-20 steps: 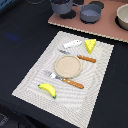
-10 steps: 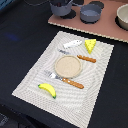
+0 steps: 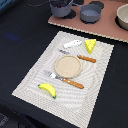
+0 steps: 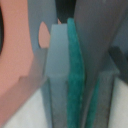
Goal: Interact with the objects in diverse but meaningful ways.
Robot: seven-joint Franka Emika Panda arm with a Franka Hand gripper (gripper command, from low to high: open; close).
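Note:
In the exterior view a yellow banana (image 3: 47,90), a yellow cheese wedge (image 3: 90,46) and a white-and-blue tool (image 3: 73,44) lie on a pale placemat (image 3: 97,95). A grey-blue handled pot (image 3: 61,7) stands on a pink board (image 3: 75,22) at the back. I cannot make out the dark brown bar. The arm does not show in the exterior view. In the wrist view my gripper (image 4: 67,75) fills the picture: a grey finger (image 4: 56,70) and a teal pad (image 4: 76,75) press flat together, with nothing seen between them.
A round tan plate (image 3: 67,65) sits mid-mat with an orange-handled fork (image 3: 65,79) and knife (image 3: 84,58) beside it. A grey bowl (image 3: 90,14) and a tan bowl (image 3: 122,15) stand on the board. The table around is black.

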